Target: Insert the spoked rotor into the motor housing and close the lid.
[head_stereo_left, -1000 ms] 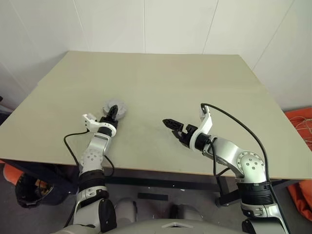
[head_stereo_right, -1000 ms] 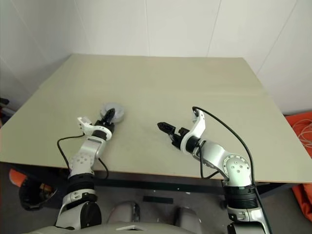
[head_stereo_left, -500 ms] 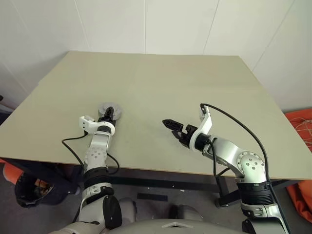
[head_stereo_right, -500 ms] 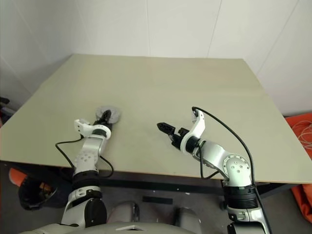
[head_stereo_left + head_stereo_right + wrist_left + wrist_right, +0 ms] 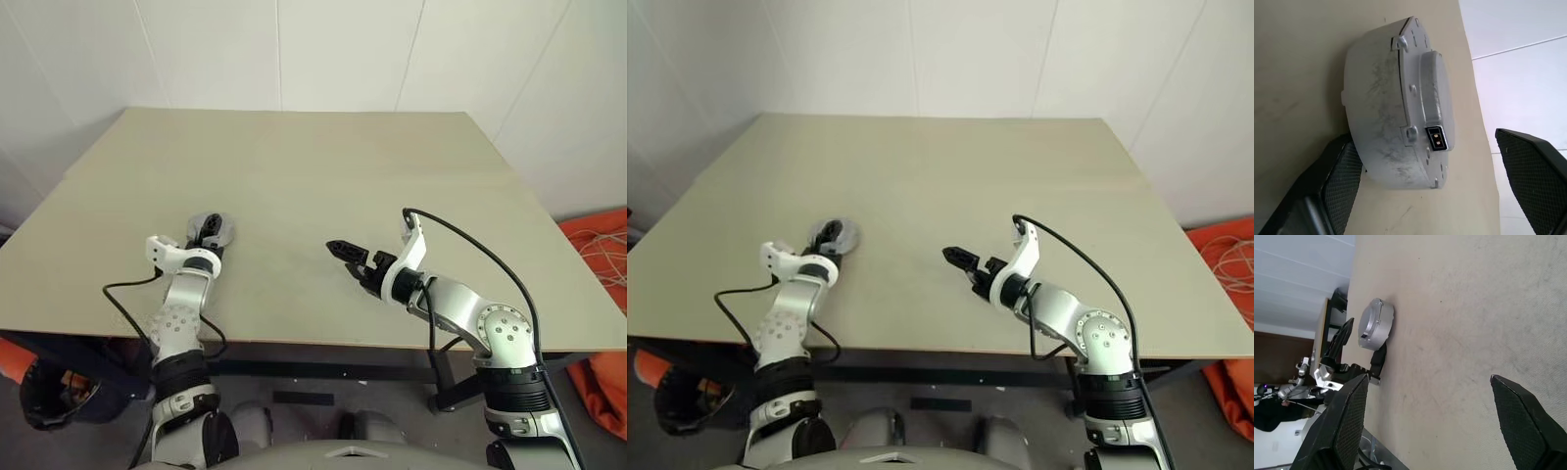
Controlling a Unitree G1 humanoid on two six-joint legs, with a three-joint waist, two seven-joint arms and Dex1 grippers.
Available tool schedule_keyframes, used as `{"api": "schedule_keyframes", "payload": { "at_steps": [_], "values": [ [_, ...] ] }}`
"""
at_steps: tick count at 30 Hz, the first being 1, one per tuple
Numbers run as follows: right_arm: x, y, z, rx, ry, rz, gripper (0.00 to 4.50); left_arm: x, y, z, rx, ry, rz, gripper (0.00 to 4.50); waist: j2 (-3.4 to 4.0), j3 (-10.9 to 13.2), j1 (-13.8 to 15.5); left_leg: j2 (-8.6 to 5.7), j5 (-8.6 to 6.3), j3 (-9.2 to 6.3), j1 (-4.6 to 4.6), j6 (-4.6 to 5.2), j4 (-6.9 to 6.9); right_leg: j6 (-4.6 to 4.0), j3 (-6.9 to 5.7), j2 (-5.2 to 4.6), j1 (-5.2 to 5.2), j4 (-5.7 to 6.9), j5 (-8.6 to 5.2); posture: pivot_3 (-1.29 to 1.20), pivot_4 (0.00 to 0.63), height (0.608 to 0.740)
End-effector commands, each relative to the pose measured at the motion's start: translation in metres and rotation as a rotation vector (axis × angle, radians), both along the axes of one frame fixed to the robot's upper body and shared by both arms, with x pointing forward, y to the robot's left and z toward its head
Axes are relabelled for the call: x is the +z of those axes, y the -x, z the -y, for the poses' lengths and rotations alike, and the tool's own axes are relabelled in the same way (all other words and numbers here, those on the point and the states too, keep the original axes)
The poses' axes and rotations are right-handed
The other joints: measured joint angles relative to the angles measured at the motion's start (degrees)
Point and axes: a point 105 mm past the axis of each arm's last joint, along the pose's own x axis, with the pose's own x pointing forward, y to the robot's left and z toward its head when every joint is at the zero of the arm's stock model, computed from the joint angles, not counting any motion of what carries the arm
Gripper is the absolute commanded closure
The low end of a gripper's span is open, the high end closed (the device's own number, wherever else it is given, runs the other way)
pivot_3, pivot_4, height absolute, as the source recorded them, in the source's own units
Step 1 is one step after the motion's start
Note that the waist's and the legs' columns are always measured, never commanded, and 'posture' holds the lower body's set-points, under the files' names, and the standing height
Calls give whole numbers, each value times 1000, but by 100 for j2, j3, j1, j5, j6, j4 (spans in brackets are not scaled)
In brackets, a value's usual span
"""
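Housing: the motor housing is a round, squat, silvery-grey metal can with scuffed, dusty sides, sitting flat on the table.
Lid: the lid is down on the housing, a grey disc with a raised round centre, small bolt heads around its rim and a little two-pin socket on the edge of the raised part.
Place: in the left eye view the closed housing sits left of centre at about mid-height of the frame, well back from the table's front edge, well apart from the right arm.
Left gripper: the left gripper points at the housing, its fingers spread wide on either side of it; one pad is just beside the housing's wall, the other stands clear.
Right gripper: the right gripper hangs over bare table right of centre in the frame, fingers wide apart, holding nothing.
Rotor: cannot be seen with the lid shut.
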Motion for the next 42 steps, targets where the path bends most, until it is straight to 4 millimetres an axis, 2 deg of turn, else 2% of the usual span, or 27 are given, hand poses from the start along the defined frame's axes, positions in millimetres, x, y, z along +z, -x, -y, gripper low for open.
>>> {"api": "schedule_keyframes", "payload": {
  "at_steps": [1,3,6,9,12,15,20,23,26,29,31,42],
  "values": [
    [15,1,-3,21,-11,62,0,-15,23,-12,28,0,-118,24,1,-8,-8,0,-1,1,1,2,0,-4,0,0,1,-3,-3,0,0,740],
    [16,1,-4,24,-13,62,0,-17,30,-13,15,-1,-150,24,3,-18,-15,0,-2,2,2,3,0,-14,0,0,2,-7,-9,0,0,740],
    [16,1,-5,33,-15,65,0,-16,41,-4,-106,-52,-202,24,3,-37,-42,-1,-2,2,4,3,2,-14,0,0,4,-8,-10,0,0,740],
    [14,1,-3,37,11,73,0,14,31,14,-276,-166,-58,24,2,-42,-53,-2,-2,1,6,2,3,-14,-2,1,6,-11,-11,0,0,740],
    [10,3,7,30,150,170,0,47,16,34,-433,-365,146,24,-5,-39,28,-2,1,-2,-6,-2,14,-7,-9,2,-4,-23,-7,0,0,740],
    [12,3,17,2,287,317,0,58,7,43,-500,-595,275,24,-9,-40,54,5,4,3,-8,-6,13,13,-6,1,15,-50,5,0,0,740],
    [16,8,36,-75,497,563,0,59,1,56,-525,-893,437,24,-11,-41,38,-7,0,8,-11,1,9,32,10,-6,25,-86,16,0,0,740],
    [5,15,48,-99,697,679,0,52,3,66,-544,-1045,519,24,-12,-41,47,-4,-1,7,-12,3,-1,31,9,-5,20,-85,16,0,0,740],
    [-2,18,60,-160,809,742,0,44,6,68,-527,-1167,566,24,-11,-40,31,-3,-2,7,-11,6,-14,29,8,-3,16,-85,14,0,0,740],
    [-11,15,88,-320,936,726,0,26,6,65,-504,-1270,553,24,-10,-41,10,-2,-8,9,-2,15,-18,27,9,-2,18,-85,13,0,0,740],
    [-14,16,90,-333,970,743,0,22,4,63,-482,-1265,538,24,-10,-41,9,-4,-20,12,4,35,-16,26,10,-4,20,-85,13,0,0,740],
    [-15,19,95,-417,978,720,0,34,3,61,-440,-1256,567,24,-6,-39,0,0,-22,14,28,38,-14,14,18,-4,36,-79,15,0,0,740]
  ]
}}
